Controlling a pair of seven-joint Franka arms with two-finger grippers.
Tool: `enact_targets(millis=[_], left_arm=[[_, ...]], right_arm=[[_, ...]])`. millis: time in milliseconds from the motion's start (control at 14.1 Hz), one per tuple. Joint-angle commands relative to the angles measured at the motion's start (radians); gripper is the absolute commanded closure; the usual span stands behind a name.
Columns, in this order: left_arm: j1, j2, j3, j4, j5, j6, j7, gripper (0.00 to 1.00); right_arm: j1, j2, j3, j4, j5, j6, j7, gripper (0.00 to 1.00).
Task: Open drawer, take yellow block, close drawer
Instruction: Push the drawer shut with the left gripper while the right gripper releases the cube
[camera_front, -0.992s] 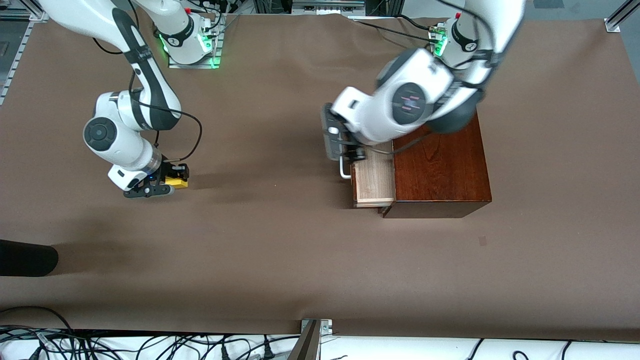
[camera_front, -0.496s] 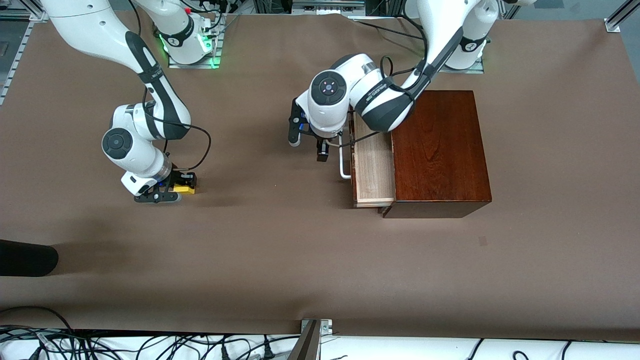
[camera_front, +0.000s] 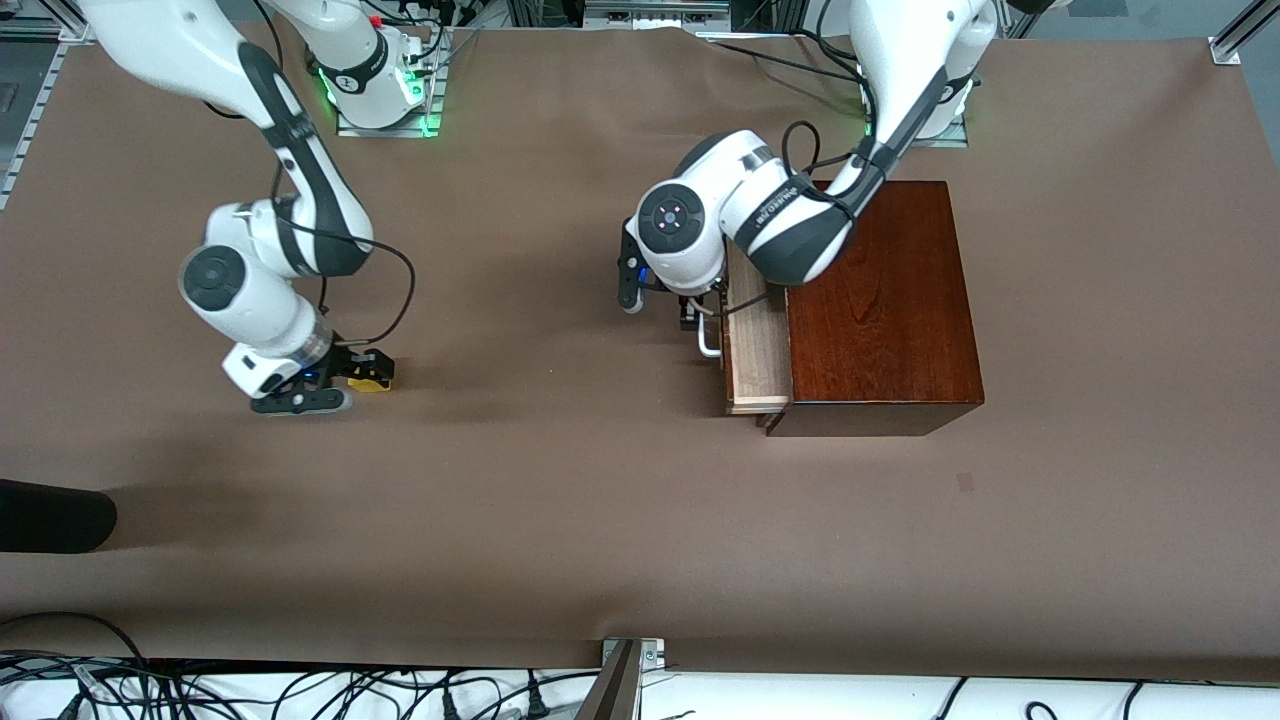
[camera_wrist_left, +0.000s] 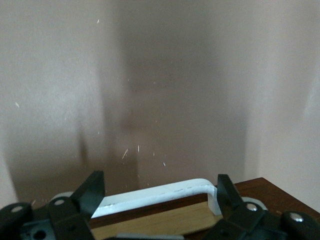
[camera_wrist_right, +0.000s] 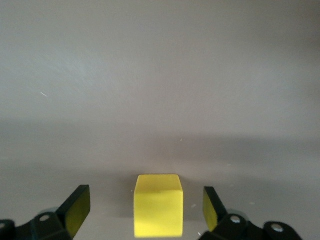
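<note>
The yellow block (camera_front: 372, 379) (camera_wrist_right: 158, 211) sits on the brown table toward the right arm's end. My right gripper (camera_front: 345, 384) (camera_wrist_right: 145, 207) is low over it, open, with a gap between each finger and the block. The drawer (camera_front: 756, 350) (camera_wrist_left: 165, 223) of the dark wooden box (camera_front: 880, 300) stands partly open, and its pale tray shows nothing inside. My left gripper (camera_front: 690, 313) (camera_wrist_left: 159, 194) is in front of the drawer, open, at its white handle (camera_front: 709, 343) (camera_wrist_left: 165, 191), which lies lengthwise between the fingers (camera_wrist_left: 93, 191).
A black object (camera_front: 50, 515) lies at the table's edge at the right arm's end. Cables (camera_front: 300, 690) and a metal bracket (camera_front: 628, 660) run along the edge nearest the front camera. Bare brown table lies between the block and the box.
My right gripper has opened and let go of the yellow block, which now rests on the table. My left arm swung down to the handle, and the drawer slid partway into the box.
</note>
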Motion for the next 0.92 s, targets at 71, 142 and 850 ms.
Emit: enact_targets(millis=[71,142,850], left_arm=[[0.046,-0.011,0.016,-0.005,0.086,-0.15,0.013,0.0],[0.052,-0.013,0.018,-0.003,0.088,-0.168,0.013,0.0],[0.152,-0.141,0.009,0.083,-0.051,-0.176,0.007,0.0]], right_arm=[[-0.012,-0.172,0.013,0.027,-0.045,-0.096,-0.011,0.0],[-0.011,-0.217,0.013,0.027,-0.044,-0.11,-0.011,0.0],[-0.005,-0.337,0.054,0.274,-0.025,-0.585,-0.009,0.0]])
